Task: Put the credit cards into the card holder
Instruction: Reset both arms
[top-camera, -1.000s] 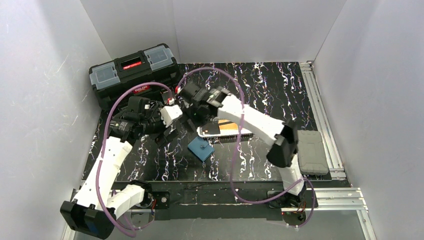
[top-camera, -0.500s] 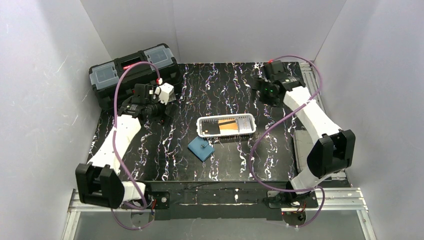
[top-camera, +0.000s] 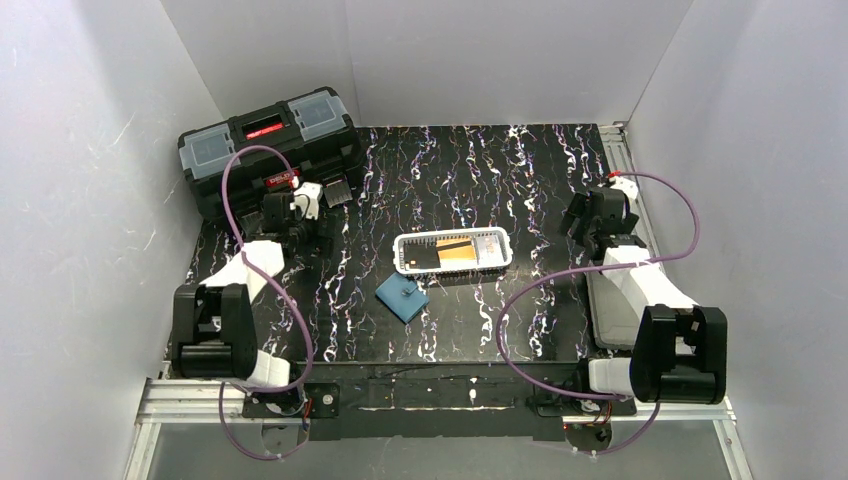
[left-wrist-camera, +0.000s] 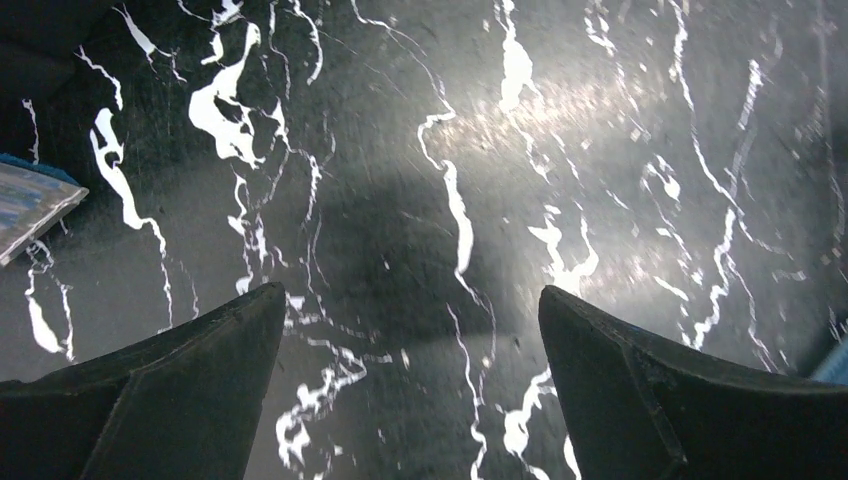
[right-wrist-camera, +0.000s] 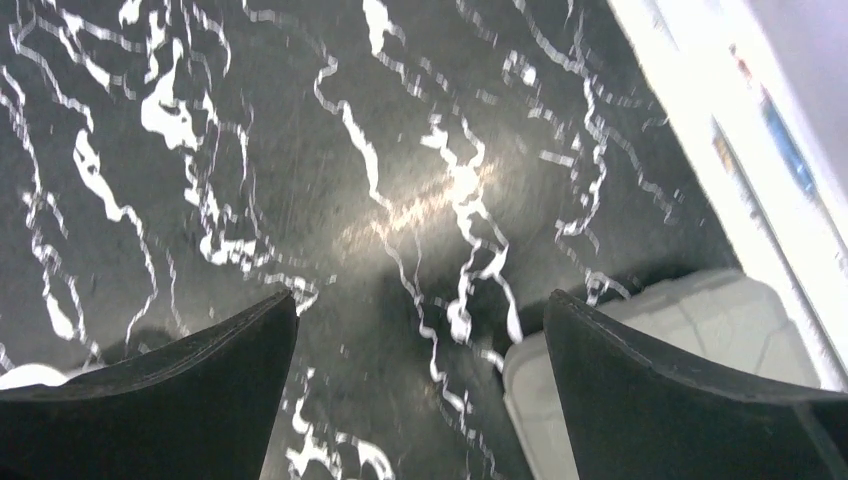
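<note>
Black marble-patterned table (top-camera: 520, 180), veined in white and glossy under the lamp, sits inside plain white walls. At its centre stands a white perforated plastic basket (top-camera: 499, 254), rectangular; in it lie flat cards (top-camera: 452, 252), one dark, one orange. Just in front and apart from it lies a small blue square card holder (top-camera: 402, 297), closed flat as far as can be seen. Judged from this, the cards visible are in the basket, not the holder; whether others are already inside cannot be told. Left gripper (left-wrist-camera: 410, 390) and right gripper (right-wrist-camera: 420, 390) hang at the table's sides, jaws spread wide, holding nothing. A black toolbox (top-camera: 268, 145) stands rear left.
</note>
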